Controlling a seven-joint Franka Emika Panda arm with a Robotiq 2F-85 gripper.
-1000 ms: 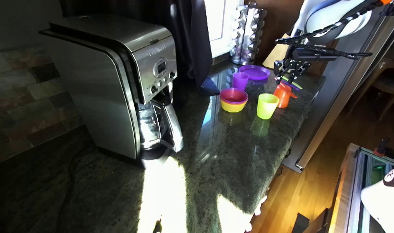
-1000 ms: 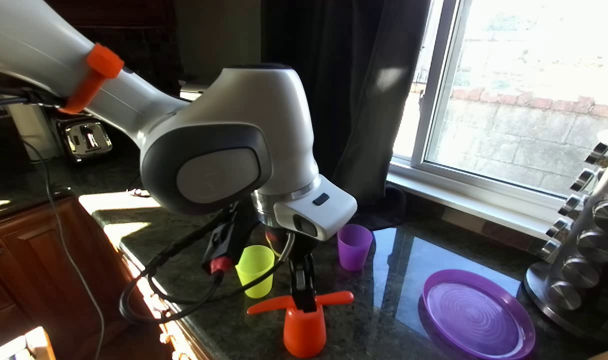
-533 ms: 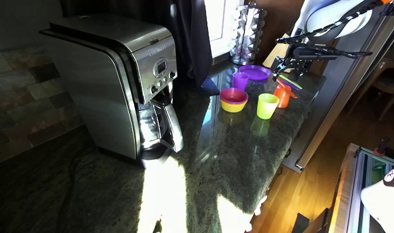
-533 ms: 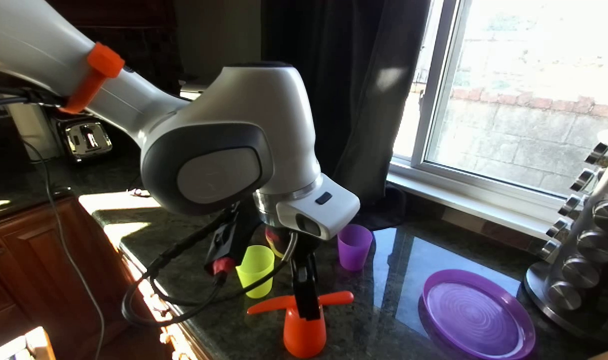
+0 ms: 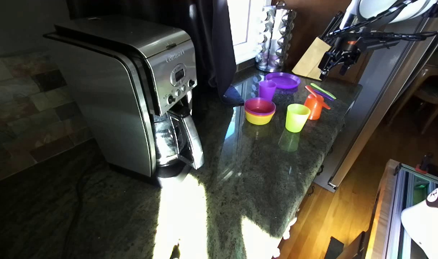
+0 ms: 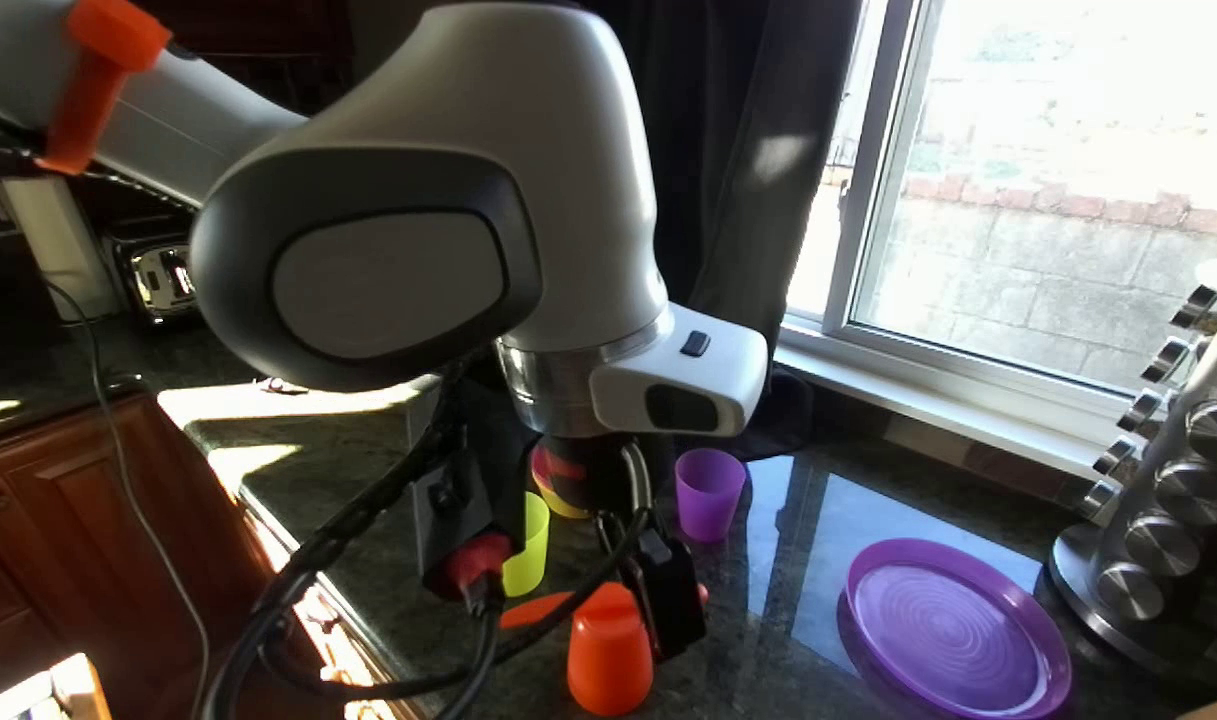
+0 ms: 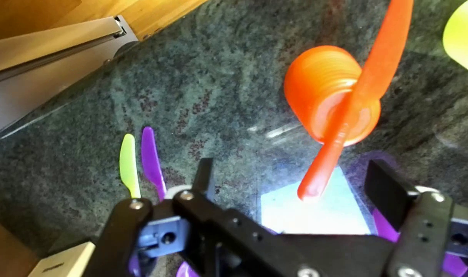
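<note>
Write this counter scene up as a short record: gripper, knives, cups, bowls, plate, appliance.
Gripper: open, holding nothing, above the counter
Orange cup: upside down on the counter
Orange knife: resting across the orange cup's upturned base
Green knife: on the counter, beside the purple knife
Yellow-green cup: upright
Purple cup: upright
Bowl stack: nested, yellow at the bottom
Purple plate: face up on the counter
Coffee maker: silver and black

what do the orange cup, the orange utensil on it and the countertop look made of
Orange cup: probably smooth, semi-gloss plastic, given its bright highlights. Orange utensil: likely molded plastic, with even colour and soft sheen. Countertop: apparently polished stone, maybe granite, speckled with mirror-like reflections.
</note>
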